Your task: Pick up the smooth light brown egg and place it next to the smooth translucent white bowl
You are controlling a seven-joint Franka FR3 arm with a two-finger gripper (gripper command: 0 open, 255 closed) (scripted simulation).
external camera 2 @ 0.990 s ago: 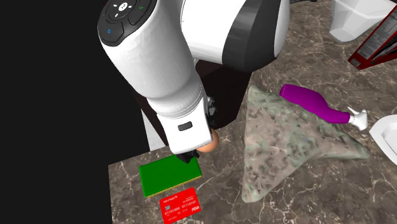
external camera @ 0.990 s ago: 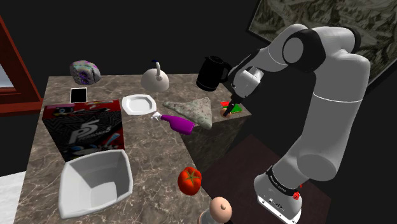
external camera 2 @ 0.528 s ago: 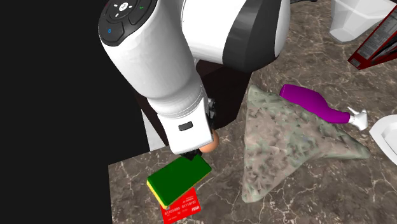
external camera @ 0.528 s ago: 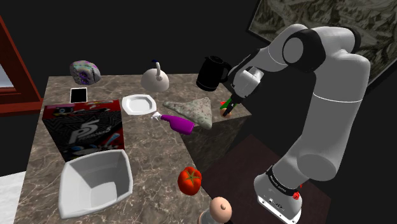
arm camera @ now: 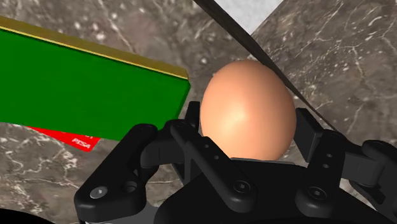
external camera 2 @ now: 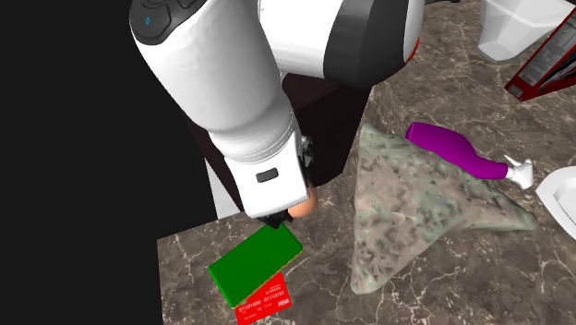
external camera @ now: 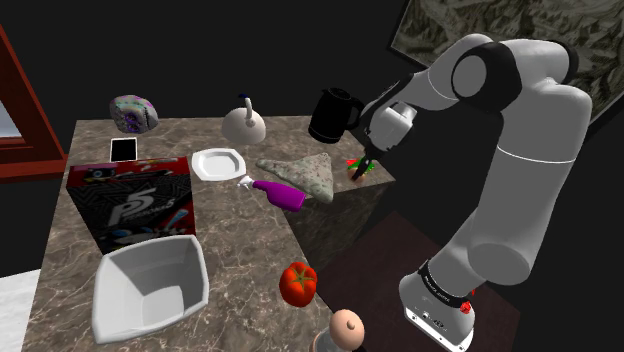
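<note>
Gripper (arm camera: 248,122) is clamped on the egg (external camera 2: 305,205); in the wrist view both fingers press its sides; the egg sits between the pads with the counter (external camera 2: 443,277) behind it.

Change: the arm has come up a little since a second ago and the egg goes with it; reads as grasp made and lift just starting; whether the egg is fully clear of the counter, cannot tell.

Side effect: the green block (external camera 2: 257,268) has been knocked; it lay flat and square a second ago, tipped on edge half a second ago, and now lies turned, at 7 o'clock of the egg in the second exterior view, overlapping the red card (external camera 2: 268,300); not a task thing, no harm.

Bowl (external camera: 120,290) is well apart, at 8 o'clock from the gripper in the shoulder view, and has not moved; judged next: raise higher, carry across, set down just beside its rim.

Risk: round, smooth egg may slip if swung fast.
</note>
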